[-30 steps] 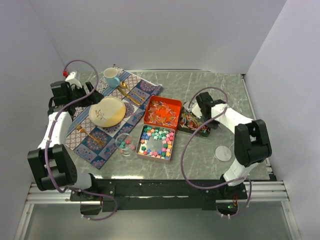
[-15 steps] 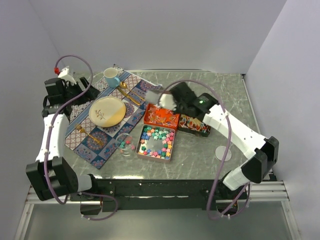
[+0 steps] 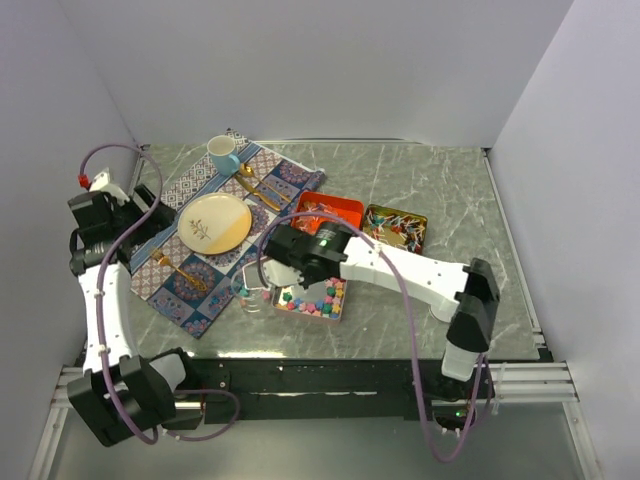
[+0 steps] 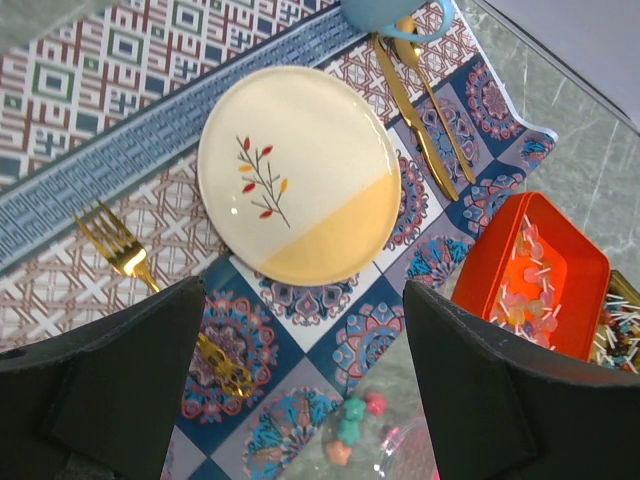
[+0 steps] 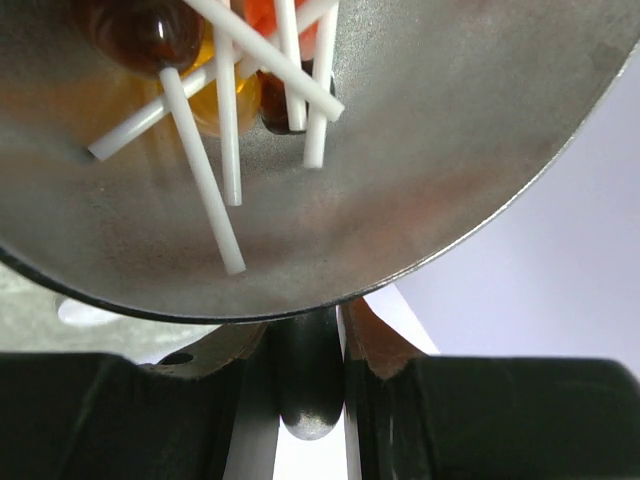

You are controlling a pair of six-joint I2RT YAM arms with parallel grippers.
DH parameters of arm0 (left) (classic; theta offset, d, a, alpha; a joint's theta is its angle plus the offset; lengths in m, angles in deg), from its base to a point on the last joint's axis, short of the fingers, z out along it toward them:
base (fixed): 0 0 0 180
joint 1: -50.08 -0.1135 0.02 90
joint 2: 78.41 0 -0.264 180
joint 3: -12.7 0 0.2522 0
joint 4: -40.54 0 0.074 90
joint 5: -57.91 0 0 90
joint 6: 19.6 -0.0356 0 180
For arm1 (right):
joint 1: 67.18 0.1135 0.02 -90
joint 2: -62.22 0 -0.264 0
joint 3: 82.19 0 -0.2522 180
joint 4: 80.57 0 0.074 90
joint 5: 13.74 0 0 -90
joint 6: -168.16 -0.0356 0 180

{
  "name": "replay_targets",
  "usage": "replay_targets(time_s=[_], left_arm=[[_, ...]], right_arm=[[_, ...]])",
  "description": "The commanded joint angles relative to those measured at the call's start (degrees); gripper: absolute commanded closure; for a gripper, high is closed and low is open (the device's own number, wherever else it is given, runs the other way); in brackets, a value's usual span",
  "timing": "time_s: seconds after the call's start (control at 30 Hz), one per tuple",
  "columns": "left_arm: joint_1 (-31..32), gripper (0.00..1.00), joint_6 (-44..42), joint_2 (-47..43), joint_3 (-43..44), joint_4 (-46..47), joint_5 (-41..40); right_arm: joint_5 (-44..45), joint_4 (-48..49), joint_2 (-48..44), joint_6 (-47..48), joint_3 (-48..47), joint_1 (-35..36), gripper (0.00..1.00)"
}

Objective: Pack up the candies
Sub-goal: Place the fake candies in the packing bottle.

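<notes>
Right wrist view: the right jaws pinch the scoop (image 5: 430,150) by its handle, stick candies (image 5: 140,30) lying in its bowl. I'd keep it level until above the glass (image 3: 248,288), then tip slowly. The left jaws gape empty, well left of the glass.

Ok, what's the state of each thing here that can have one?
left gripper: open, empty.
right gripper: shut on the scoop handle.
scoop: loaded with candies on sticks.
orange tin: open, candies inside.
right tin: open, candies inside.
pastel tin: open, partly hidden by the right arm.
glass: upright, a few candies inside.
mug: upright.
plate: bare.
</notes>
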Motion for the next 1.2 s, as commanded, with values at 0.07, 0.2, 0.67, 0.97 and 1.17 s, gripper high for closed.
replay_targets(time_s=[0.07, 0.2, 0.67, 0.97, 1.17], left_arm=[[-0.92, 0.13, 2.6, -6.25, -3.93, 2.49, 1.55], [-1.1, 0.13, 2.86, -7.66, -5.17, 2.76, 2.08], [-1.71, 0.13, 3.39, -12.58, -8.42, 3.81, 4.01], [-2.06, 0.13, 3.92, -12.93, -8.77, 4.51, 4.89], [-2.42, 0.12, 4.27, -13.11, -9.82, 5.83, 5.42]], right_arm=[[6.6, -3.27, 5.28, 0.25, -5.19, 1.69, 1.0], [9.59, -5.02, 10.62, 0.0, -9.74, 1.78, 1.0], [18.12, -8.19, 17.23, 3.6, -14.16, 1.95, 1.0], [22.6, -8.46, 19.6, 7.11, -17.49, 2.04, 1.0], [26.55, -7.06, 18.73, 11.32, -16.01, 2.39, 1.0]])
